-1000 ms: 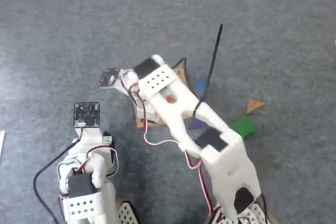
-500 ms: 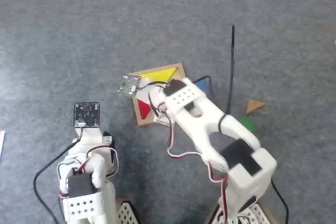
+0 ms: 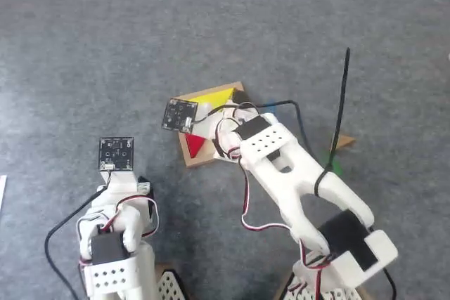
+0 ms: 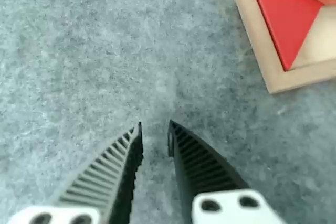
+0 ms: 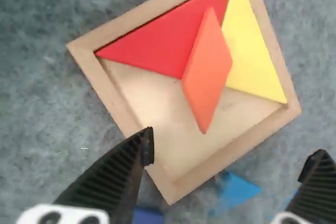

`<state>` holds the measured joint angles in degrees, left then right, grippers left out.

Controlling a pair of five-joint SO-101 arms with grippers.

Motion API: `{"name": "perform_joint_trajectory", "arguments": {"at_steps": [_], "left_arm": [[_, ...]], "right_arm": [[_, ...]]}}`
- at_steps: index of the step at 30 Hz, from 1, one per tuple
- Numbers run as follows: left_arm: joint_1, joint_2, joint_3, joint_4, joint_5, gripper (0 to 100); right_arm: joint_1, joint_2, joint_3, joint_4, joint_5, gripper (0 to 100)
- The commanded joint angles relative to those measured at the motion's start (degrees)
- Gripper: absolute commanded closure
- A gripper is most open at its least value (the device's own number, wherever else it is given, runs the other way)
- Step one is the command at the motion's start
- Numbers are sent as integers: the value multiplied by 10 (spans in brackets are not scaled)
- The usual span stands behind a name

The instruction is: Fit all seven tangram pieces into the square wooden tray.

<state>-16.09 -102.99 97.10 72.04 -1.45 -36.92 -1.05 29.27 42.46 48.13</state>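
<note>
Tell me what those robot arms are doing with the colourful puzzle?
They are filling a square wooden tray. The right gripper hangs open and empty over it. Inside lie a red triangle, a yellow triangle and an orange parallelogram where they meet. A blue piece waits on the grey carpet beside the tray. The left gripper sits apart, holding nothing.

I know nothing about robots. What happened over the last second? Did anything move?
The right arm drew back from over the tray towards its base, uncovering the red piece and yellow piece in the high view. Its hand is now open above the tray, where the orange piece lies. The left arm and the tray stayed put.
</note>
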Motion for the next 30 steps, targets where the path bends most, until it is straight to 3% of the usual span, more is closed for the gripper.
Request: {"name": "perform_joint_trajectory", "arguments": {"at_steps": [1, 7, 14, 21, 30], "left_arm": [[2, -11, -7, 2, 0, 919], [2, -11, -7, 2, 0, 919], [2, -11, -7, 2, 0, 919], [2, -11, -7, 2, 0, 919], [2, -11, -7, 2, 0, 919]], "right_arm": [[0, -24, 8, -50, 54, 598], [1, -12, 92, -178, 142, 731], [15, -15, 102, -202, 147, 664], [1, 24, 105, -203, 226, 663], [1, 71, 104, -267, 246, 663]]}}
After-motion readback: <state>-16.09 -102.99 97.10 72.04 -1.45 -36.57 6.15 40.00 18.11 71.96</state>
